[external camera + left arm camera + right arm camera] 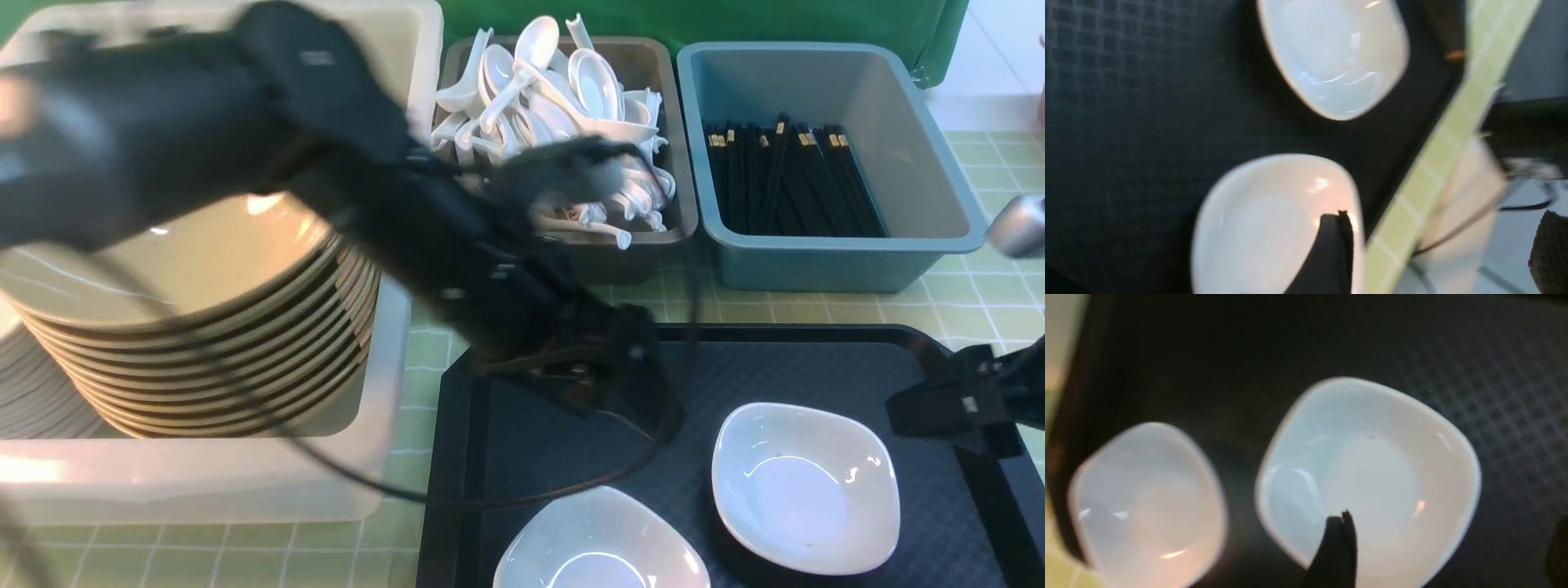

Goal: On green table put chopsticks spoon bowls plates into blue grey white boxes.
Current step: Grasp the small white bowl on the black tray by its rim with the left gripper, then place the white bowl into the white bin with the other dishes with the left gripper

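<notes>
Two white plates [804,486] apart on the black tray [816,367], left gripper [1441,228] spread wide and empty over the left-hand one, right gripper [1453,520] splayed wide over the other, holding nothing, bowls [204,269] stacked in the white box [204,490], spoons [563,90] heaped in the grey box [686,163], chopsticks [784,180] in the blue box [931,163].
</notes>
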Robot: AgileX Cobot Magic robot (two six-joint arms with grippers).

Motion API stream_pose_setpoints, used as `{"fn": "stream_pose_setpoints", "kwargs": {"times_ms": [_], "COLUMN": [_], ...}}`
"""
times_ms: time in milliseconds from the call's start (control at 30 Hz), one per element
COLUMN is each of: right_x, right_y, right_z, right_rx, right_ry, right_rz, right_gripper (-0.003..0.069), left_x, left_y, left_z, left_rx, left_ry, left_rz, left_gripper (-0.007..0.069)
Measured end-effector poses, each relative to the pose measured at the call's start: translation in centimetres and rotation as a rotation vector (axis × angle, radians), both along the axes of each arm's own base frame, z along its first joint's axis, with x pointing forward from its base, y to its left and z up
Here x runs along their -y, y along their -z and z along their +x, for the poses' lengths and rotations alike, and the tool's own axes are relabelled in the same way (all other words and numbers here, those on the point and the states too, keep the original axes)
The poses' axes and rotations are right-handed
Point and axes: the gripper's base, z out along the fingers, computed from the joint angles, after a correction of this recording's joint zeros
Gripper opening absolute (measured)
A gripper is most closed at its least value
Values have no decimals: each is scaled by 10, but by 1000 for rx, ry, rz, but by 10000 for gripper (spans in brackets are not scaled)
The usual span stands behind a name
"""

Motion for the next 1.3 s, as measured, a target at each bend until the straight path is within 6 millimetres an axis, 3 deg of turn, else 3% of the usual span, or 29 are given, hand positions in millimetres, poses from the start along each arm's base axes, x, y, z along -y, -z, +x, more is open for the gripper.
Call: {"fn": "stream_pose_setpoints", "kwargs": {"times_ms": [100,233,367,533,600,667,700,733,767,833,933,1100,1133,1167,1233,1300], "right_x": [-11,-14,-14,-14,-14,-14,-14,-14,-14,-15,-15,-17,-19,-20,-25,-30], "right_y": [-29,-49,-56,-56,-55,-55,-55,-55,-55,-55,-55,-58,-62,-67,-78,-89], "right_z": [-29,-52,-64,-67,-67,-67,-67,-67,-67,-68,-68,-68,-69,-69,-70,-70], "right_rx": [86,133,153,140,139,139,139,139,138,138,139,165,195,217,269,305], "right_ry": [-63,-97,-120,-132,-132,-135,-134,-136,-145,-153,-155,-190,-230,-253,-329,-382], "right_rz": [19,31,24,19,13,3,3,-1,-7,-6,-7,-24,-37,-44,-51,-44], "right_gripper": [631,617,592,584,584,583,583,583,582,582,582,579,568,558,510,451], "left_x": [32,66,90,104,108,111,112,112,112,110,105,88,73,66,34,12], "left_y": [19,43,80,118,121,129,130,131,134,135,126,81,51,38,-13,-46], "left_z": [12,31,52,62,63,61,61,60,60,62,66,79,84,86,91,89], "left_rx": [-17,-54,-103,-177,-196,-240,-242,-251,-255,-256,-251,-167,-121,-98,-8,54], "left_ry": [9,-30,-47,-44,-29,-8,-7,-2,7,7,5,-38,-75,-90,-154,-193], "left_rz": [110,166,193,198,166,145,143,140,143,144,137,89,49,31,-39,-82], "left_gripper": [561,561,561,549,483,357,343,284,160,59,13,15,15,15,15,15]}}
